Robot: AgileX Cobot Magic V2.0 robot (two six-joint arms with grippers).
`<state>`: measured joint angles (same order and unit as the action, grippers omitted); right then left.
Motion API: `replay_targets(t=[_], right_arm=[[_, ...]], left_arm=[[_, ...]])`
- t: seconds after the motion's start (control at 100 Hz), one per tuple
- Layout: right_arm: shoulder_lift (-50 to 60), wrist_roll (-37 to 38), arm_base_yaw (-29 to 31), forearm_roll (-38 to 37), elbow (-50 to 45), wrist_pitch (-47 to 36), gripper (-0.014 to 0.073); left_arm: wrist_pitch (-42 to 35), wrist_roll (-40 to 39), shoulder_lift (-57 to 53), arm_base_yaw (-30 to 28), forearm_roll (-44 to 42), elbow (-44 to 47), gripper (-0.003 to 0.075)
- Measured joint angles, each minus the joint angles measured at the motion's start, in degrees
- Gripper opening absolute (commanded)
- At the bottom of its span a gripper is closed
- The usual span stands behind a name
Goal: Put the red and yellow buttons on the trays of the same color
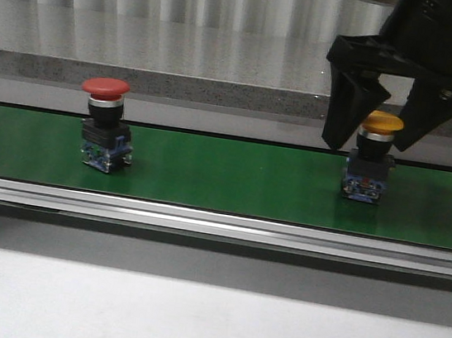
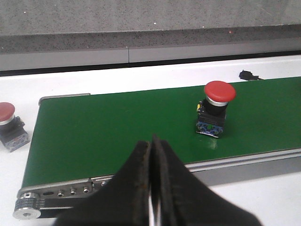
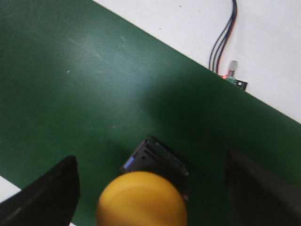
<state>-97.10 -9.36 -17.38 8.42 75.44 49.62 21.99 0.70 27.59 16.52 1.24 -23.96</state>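
A red button (image 1: 101, 123) stands upright on the left of the green belt (image 1: 225, 173), and the left wrist view also shows this red button (image 2: 216, 108). A yellow button (image 1: 371, 159) stands on the belt's right. My right gripper (image 1: 369, 146) is open, one finger on each side of the yellow cap and not touching it. The right wrist view shows the yellow button (image 3: 141, 200) between the spread fingers (image 3: 47, 193) of the right gripper (image 3: 153, 190). My left gripper (image 2: 152, 143) is shut and empty, held up high above the table, well away from the red button. The trays are out of view.
Another red button (image 2: 9, 125) stands on the white table just off the belt's end. A small sensor with wires (image 3: 230, 77) sits beside the belt's far edge. A grey ledge (image 1: 178, 88) runs behind the belt, and a metal rail (image 1: 219, 222) lines its front.
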Motion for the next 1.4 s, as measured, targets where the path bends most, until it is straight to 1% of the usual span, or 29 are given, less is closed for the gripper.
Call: replay_targets(t=[0.01,0.02,0.03,0.06,0.08,0.13,0.2,0.27,0.34,0.45,0.52,0.66,0.8,0.93,1.22,1.4], right_arm=[[0.0,0.0,0.17,0.0,0.0,0.0,0.0523],[-0.11,0.0,0.33,0.0,0.0,0.0,0.0483],[-0.1,0.0,0.32,0.0,0.0,0.0,0.0483],[-0.1,0.0,0.59,0.0,0.0,0.0,0.0407],[-0.1,0.0,0.75,0.0,0.0,0.0,0.0374],[-0.1,0.0,0.88,0.0,0.11,0.0,0.0246],[-0.1,0.0,1.0,0.0,0.11,0.12,0.0116],[-0.1,0.0,1.0,0.0,0.11,0.21,0.0025],[-0.1,0.0,1.12,0.0,0.11,0.21,-0.002],[0.95,0.72,1.96,0.0,0.11,0.21,-0.0026],[2.57,2.04,3.71,0.0,0.11,-0.02,-0.0026],[6.98,5.25,9.96,-1.56,0.11,-0.56,-0.0026],[11.07,8.22,18.66,-3.67,0.11,-0.74,-0.0026],[13.17,9.36,28.09,-4.34,0.11,-0.74,-0.0026],[13.4,11.3,48.35,-4.45,0.11,-0.11,-0.0026],[13.45,13.57,58.11,-4.57,-2.08,-2.02,-0.0026]], left_arm=[[0.0,0.0,0.0,0.0,0.0,0.0,-0.002],[0.0,0.0,0.0,0.0,0.0,0.0,-0.002],[0.0,0.0,0.0,0.0,0.0,0.0,-0.002],[0.0,0.0,0.0,0.0,0.0,0.0,-0.002],[0.0,0.0,0.0,0.0,0.0,0.0,-0.002],[0.0,0.0,0.0,0.0,0.0,0.0,-0.002],[0.0,0.0,0.0,0.0,0.0,0.0,-0.002],[0.0,0.0,0.0,0.0,0.0,0.0,-0.002],[0.0,0.0,0.0,0.0,0.0,0.0,-0.002],[0.0,0.0,0.0,0.0,0.0,0.0,-0.002],[0.0,0.0,0.0,0.0,0.0,0.0,-0.002],[0.0,0.0,0.0,0.0,0.0,0.0,-0.002],[0.0,0.0,0.0,0.0,0.0,0.0,-0.002],[0.0,0.0,0.0,0.0,0.0,0.0,-0.002],[0.0,0.0,0.0,0.0,0.0,0.0,-0.002],[0.0,0.0,0.0,0.0,0.0,0.0,-0.002]])
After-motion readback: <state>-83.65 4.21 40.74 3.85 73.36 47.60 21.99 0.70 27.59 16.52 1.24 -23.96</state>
